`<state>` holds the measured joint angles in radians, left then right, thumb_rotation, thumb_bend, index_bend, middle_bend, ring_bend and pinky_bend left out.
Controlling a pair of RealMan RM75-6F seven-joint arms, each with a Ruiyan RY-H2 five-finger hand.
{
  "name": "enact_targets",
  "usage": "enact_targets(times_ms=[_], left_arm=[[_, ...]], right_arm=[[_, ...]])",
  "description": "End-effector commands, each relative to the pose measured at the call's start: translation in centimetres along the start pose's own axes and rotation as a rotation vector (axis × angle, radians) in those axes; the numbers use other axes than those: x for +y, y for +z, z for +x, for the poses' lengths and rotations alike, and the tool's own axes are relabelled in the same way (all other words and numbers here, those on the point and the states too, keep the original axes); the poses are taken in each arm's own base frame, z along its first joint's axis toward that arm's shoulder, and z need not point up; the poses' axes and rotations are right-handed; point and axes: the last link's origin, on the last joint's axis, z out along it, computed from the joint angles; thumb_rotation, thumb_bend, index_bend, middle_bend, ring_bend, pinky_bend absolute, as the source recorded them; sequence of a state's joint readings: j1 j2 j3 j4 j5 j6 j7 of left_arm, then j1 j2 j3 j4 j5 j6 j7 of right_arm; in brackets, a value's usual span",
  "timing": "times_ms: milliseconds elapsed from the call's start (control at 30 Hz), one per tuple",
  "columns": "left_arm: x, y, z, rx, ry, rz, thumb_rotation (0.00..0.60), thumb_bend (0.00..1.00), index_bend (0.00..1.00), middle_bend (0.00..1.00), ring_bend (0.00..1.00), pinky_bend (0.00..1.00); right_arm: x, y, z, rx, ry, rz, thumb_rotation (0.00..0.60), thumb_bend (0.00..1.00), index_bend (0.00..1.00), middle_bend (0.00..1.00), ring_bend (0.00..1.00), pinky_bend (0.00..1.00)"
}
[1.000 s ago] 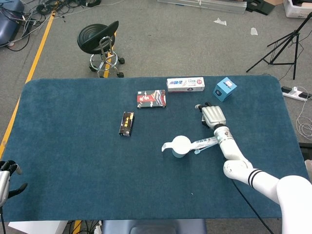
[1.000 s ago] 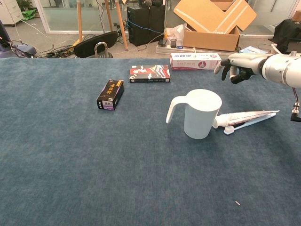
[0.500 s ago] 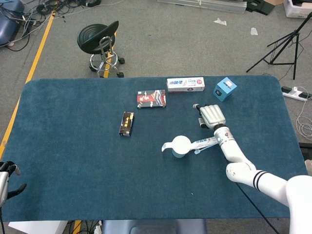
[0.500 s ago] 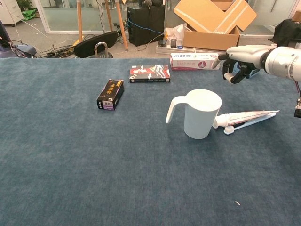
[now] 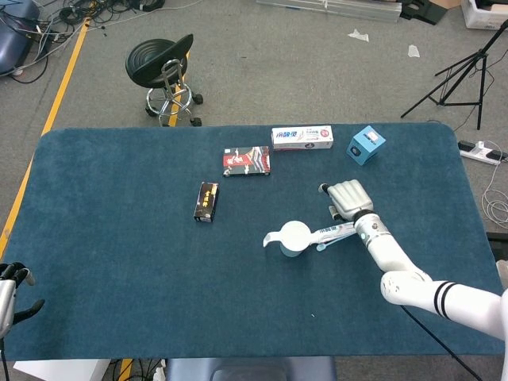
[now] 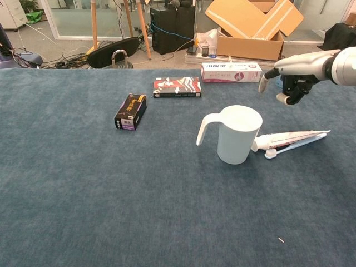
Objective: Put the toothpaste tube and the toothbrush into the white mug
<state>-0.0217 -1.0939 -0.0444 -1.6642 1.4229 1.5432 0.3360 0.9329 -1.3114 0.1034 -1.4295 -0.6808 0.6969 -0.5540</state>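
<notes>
The white mug stands upright on the blue table, handle pointing left. Against its right side lie the toothpaste tube and, just in front of it, the toothbrush, both flat on the cloth. My right hand hovers above and behind the tube's far end, fingers loosely bent, thumb out, holding nothing. My left hand stays at the table's near left corner, fingers apart and empty; the chest view does not show it.
A black box lies left of the mug. At the back are a red and black box, a white carton and a blue cube box. A stool stands beyond the far edge.
My right hand has drifted right and nearer to me, now closer over the tube's tail end. The mug, tube, toothbrush and left hand have not moved.
</notes>
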Motion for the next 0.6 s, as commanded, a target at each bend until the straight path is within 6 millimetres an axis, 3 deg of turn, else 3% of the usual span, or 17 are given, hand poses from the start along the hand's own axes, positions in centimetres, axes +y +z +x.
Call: enact_targets(times_ms=[33, 167, 433, 600], left_arm=[[0.0, 0.0, 0.0, -0.001, 0.0, 0.0, 0.6, 0.0, 0.52, 0.38, 0.31, 0.42], [0.0, 0.0, 0.0, -0.001, 0.0, 0.001, 0.6, 0.0, 0.52, 0.38, 0.31, 0.42], [0.0, -0.1, 0.0, -0.002, 0.001, 0.004, 0.6, 0.0, 0.52, 0.38, 0.31, 0.42], [0.0, -0.1, 0.0, -0.003, 0.001, 0.002, 0.6, 0.0, 0.52, 0.38, 0.31, 0.42]], right_arm=[[-0.3, -0.6, -0.3, -0.049, -0.031, 0.009, 0.6, 0.43, 0.27, 1.0, 0.87, 1.0], [-0.8, -1.1, -0.8, -0.09, -0.043, 0.021, 0.6, 0.38, 0.27, 1.0, 0.91, 1.0], [-0.9, -2.0, -1.0, -0.147, -0.013, 0.031, 0.6, 0.13, 0.22, 1.0, 0.92, 1.0], [-1.0, -2.2, -1.4, -0.148, -0.001, 0.035, 0.6, 0.08, 0.22, 1.0, 0.93, 1.0]])
